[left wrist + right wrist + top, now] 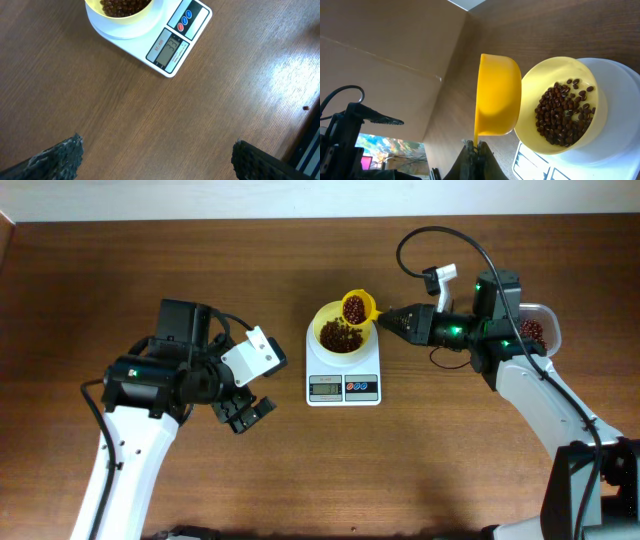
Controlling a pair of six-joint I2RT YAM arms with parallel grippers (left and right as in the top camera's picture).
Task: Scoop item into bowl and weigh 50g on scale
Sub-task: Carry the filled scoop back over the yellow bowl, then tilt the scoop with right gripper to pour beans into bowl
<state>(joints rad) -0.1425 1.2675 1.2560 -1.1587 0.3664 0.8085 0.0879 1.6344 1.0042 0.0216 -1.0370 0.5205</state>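
Observation:
The pale-yellow bowl (338,330) sits on the white scale (343,375) and holds red-brown beans (340,335). My right gripper (388,320) is shut on the handle of a yellow scoop (357,307), which carries beans and hangs tilted just above the bowl's right rim. In the right wrist view the scoop (497,95) is beside the bowl (560,105), gripper (476,147) clamped on the handle. My left gripper (243,412) is open and empty over the table, left of the scale. The left wrist view shows the scale (175,42), the bowl (125,15) and my left gripper (157,157).
A clear container (535,330) with more beans stands at the far right behind my right arm. A stray bean (306,108) lies on the wood near the table's edge in the left wrist view.

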